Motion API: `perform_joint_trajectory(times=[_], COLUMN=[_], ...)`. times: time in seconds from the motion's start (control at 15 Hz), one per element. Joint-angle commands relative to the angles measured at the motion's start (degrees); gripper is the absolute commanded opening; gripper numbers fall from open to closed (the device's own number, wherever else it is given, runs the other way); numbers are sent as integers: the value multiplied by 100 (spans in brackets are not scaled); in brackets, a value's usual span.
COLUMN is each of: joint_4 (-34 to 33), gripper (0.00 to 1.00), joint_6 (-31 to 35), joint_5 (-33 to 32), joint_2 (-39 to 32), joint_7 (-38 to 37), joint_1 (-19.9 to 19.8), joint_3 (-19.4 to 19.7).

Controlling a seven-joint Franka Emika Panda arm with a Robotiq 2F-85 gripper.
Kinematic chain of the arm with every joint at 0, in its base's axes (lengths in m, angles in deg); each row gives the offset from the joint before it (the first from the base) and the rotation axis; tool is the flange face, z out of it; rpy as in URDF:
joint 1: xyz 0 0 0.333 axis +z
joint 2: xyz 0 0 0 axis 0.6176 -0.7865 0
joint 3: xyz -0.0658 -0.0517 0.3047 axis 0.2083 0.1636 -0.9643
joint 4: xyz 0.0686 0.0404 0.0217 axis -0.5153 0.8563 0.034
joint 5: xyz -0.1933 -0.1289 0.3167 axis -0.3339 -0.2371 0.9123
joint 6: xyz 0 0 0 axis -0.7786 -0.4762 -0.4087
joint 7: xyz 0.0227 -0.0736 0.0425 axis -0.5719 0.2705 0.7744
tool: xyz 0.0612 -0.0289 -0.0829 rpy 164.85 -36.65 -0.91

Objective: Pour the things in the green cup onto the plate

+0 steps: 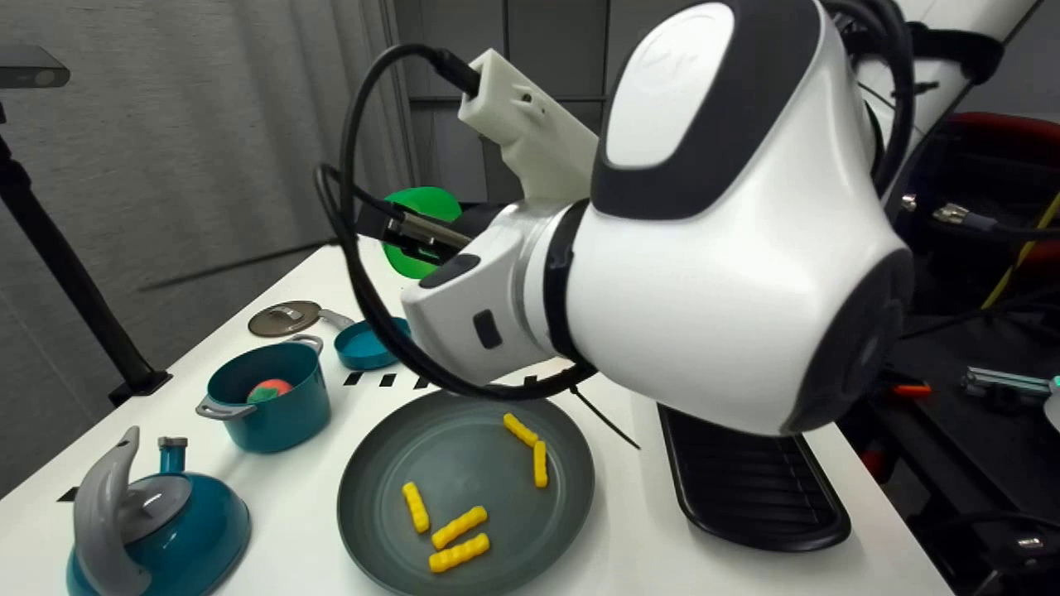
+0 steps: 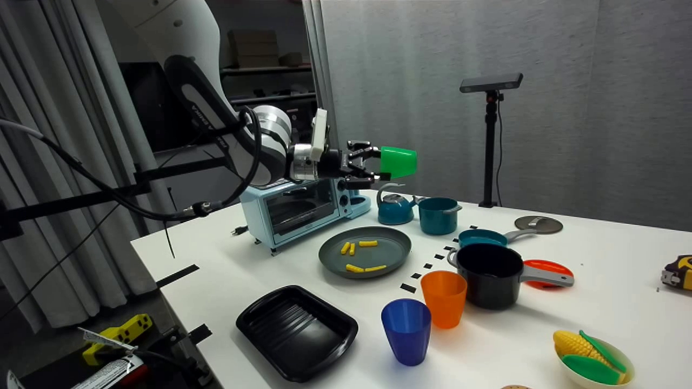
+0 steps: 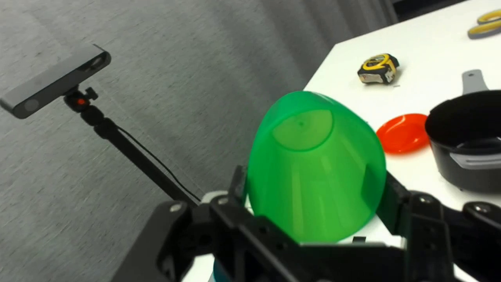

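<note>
The green cup (image 2: 403, 162) is in my gripper (image 2: 381, 163), held in the air above table height, tipped onto its side. In an exterior view the cup (image 1: 435, 201) is partly hidden by the arm. In the wrist view my fingers (image 3: 313, 188) press on both sides of the cup (image 3: 309, 168), and no yellow pieces show in it. The grey-teal plate (image 1: 476, 463) lies on the table; it also shows in an exterior view (image 2: 378, 255). Several yellow pieces (image 1: 460, 527) lie on it, in two groups, seen also in an exterior view (image 2: 368, 243).
A light-blue toaster oven (image 2: 300, 208), kettle (image 2: 394, 210) and teal pot (image 2: 438, 216) stand behind the plate. The black tray (image 2: 297, 332), blue cup (image 2: 406, 332), orange cup (image 2: 444, 300) and black saucepan (image 2: 492, 283) stand nearer. A camera stand (image 2: 489, 146) rises behind.
</note>
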Motion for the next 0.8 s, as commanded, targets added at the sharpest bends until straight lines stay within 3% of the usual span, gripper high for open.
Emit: perform_joint_trajectory(times=[0.0,0.73], joint_4=[-487,-1374], gripper=[51,51], joint_6=[398,1158], joint_5=[1067,4321], joint_2=[0,-299], joint_7=[154,150], joint_1=[-218,-678], joint_3=[-188,-14])
